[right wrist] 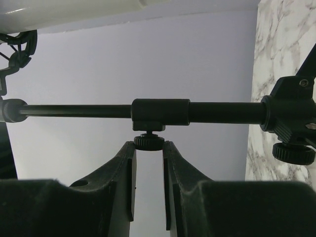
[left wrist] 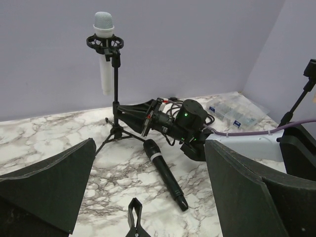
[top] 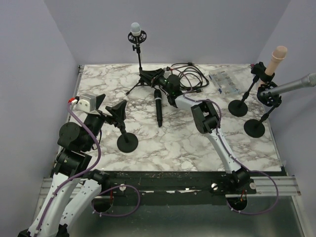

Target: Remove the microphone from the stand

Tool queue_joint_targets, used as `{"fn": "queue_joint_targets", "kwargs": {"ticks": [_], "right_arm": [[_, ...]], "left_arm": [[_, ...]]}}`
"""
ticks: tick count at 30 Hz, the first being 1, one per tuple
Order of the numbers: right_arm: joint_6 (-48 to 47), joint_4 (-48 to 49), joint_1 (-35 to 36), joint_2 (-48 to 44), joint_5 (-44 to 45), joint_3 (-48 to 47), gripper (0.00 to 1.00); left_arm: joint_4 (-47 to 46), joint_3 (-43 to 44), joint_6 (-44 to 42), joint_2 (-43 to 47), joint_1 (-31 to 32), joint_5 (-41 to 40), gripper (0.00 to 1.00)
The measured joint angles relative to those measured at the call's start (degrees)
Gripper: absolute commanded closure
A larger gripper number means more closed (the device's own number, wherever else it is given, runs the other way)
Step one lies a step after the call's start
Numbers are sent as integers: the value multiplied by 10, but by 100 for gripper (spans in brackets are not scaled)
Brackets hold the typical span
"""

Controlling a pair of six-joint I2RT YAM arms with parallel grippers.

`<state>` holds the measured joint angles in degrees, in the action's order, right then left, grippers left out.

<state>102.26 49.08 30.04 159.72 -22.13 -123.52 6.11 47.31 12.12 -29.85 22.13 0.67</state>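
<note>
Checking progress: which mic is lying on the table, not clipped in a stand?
The black microphone, flat on the marble table near the tripod stand. The white microphone, beige microphone and silver microphone all sit in stands.

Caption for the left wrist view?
Right hand at the tripod stand that holds a white microphone; black microphone lies on the table.

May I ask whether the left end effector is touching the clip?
Apart: the left wrist view shows the clip centred, with clear gaps to both fingers.

White arms (top: 221, 144), purple cables (top: 78, 121), black hands (top: 111, 104)
</note>
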Motion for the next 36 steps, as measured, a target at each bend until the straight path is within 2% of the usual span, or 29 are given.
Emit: {"fn": "queue_joint_targets", "kwargs": {"ticks": [10, 27, 36], "right_arm": [[16, 44, 29, -12, -27, 41, 93], [27, 121, 61, -97, -69, 213, 94], [17, 147, 61, -121, -80, 263, 97]], "left_arm": [[0, 0, 0, 0, 0, 0, 5], [0, 0, 1, 0, -1, 0, 5], [0, 0, 3, 0, -1, 0, 5]]}}
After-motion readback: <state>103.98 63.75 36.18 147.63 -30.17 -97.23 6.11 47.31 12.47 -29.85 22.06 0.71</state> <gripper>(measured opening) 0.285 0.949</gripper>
